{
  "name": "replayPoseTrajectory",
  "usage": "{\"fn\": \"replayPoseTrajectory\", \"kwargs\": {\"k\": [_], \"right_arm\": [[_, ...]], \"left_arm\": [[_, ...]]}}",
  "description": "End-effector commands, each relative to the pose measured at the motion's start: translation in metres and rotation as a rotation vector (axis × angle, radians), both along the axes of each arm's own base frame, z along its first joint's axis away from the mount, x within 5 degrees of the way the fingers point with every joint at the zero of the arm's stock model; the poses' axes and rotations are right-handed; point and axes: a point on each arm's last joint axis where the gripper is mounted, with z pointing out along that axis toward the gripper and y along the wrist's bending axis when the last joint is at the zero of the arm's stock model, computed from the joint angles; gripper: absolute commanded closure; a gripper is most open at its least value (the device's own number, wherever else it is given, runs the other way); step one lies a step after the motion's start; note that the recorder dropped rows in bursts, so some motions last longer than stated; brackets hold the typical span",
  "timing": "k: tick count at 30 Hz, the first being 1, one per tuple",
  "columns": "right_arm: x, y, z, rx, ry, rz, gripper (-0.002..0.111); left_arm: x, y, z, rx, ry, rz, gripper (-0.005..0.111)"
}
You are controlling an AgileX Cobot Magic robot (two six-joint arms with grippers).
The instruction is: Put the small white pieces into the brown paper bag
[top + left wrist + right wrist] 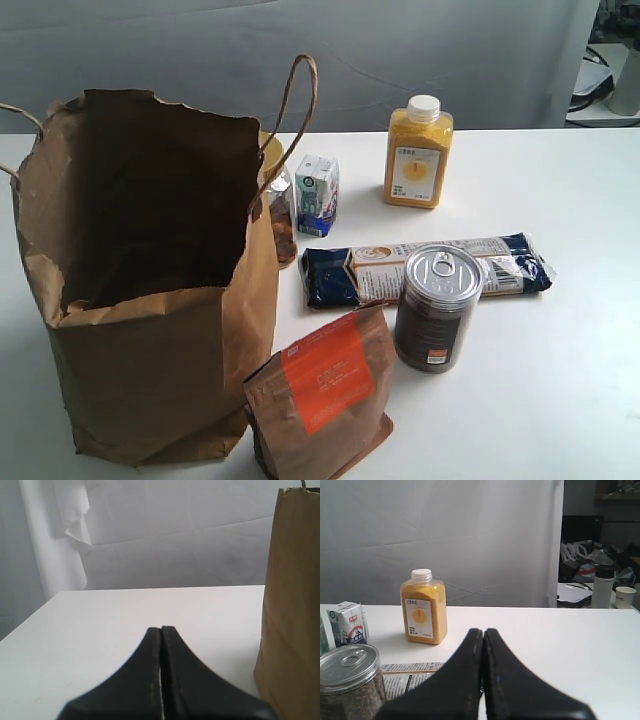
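Note:
The brown paper bag stands open at the left of the exterior view, crinkled, with a loop handle sticking up; its side also shows in the left wrist view. No small white pieces show in any view. My left gripper is shut with nothing between its black fingers, high over the bare white table beside the bag. My right gripper is shut and empty as well, pointing toward the yellow bottle. Neither gripper appears in the exterior view.
On the white table stand a silver-lidded can, a small brown pouch with an orange label, a long dark blue packet, a yellow bottle with a white cap, a small milk carton and a jar behind the bag.

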Motion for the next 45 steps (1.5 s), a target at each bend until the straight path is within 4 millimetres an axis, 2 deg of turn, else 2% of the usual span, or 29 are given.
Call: {"fn": "replayPoseTrajectory", "kwargs": {"k": [1, 45], "right_arm": [[0.0001, -0.0017, -0.0013, 0.005, 0.004, -0.030, 0.108], [0.0003, -0.0021, -0.0013, 0.006, 0.005, -0.038, 0.108]], "left_arm": [[-0.0001, -0.0004, -0.0007, 0.000, -0.003, -0.008, 0.107], [-0.0001, -0.0004, -0.0007, 0.000, -0.003, -0.008, 0.107]]}}
